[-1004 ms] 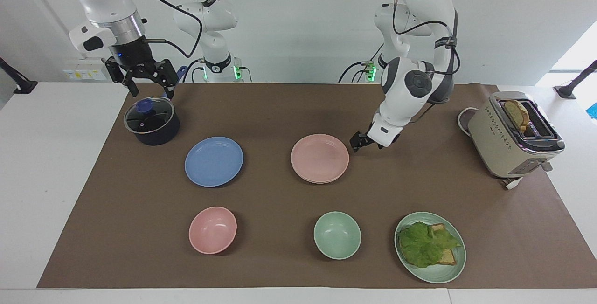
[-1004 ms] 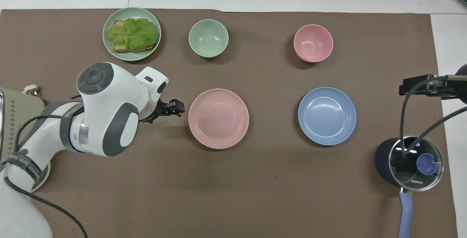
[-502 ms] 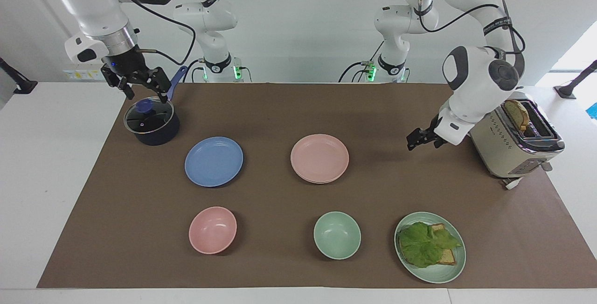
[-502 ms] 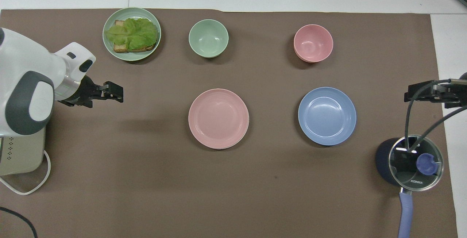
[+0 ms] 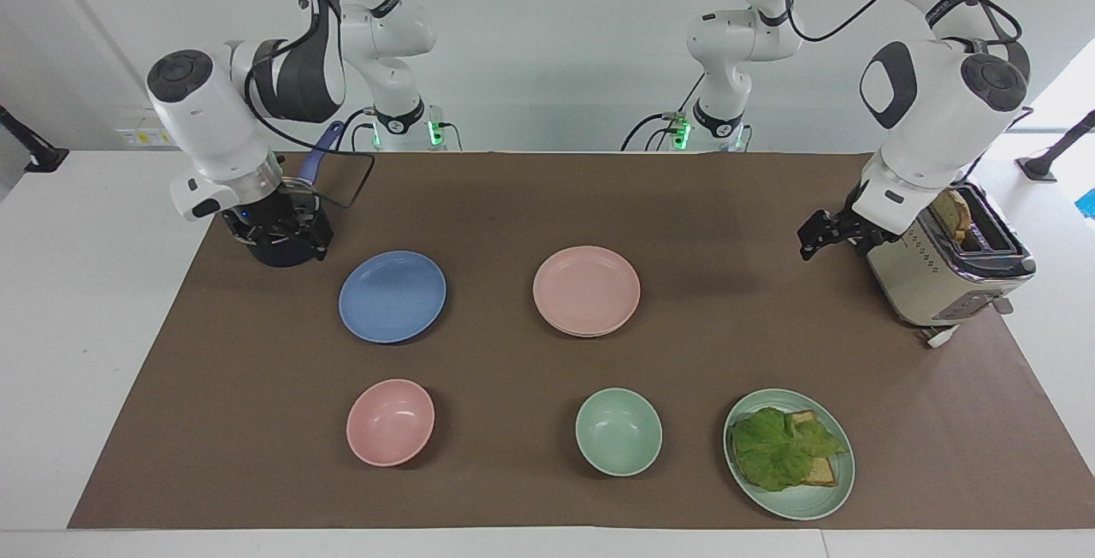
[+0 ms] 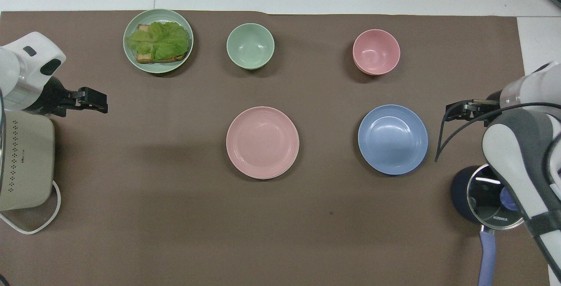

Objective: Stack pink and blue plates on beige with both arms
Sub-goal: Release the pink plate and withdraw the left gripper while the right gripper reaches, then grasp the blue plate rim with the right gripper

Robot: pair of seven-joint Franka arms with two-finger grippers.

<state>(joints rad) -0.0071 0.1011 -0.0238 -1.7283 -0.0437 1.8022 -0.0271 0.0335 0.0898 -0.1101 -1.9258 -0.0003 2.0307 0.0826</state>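
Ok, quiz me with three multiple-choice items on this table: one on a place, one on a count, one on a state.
1. Where is the shallow round blue plate? A in a gripper; B on the brown mat beside the shallow round pink plate; C on the white tabletop.
2. How many deep round bowls? A one; B two; C four.
3. What does the left gripper hold? A nothing; B a fork; C a spoon.
Answers: B, it lies flat on the mat; B, one pink bowl, one pale green bowl; A, it is open and empty beside the beige toaster.
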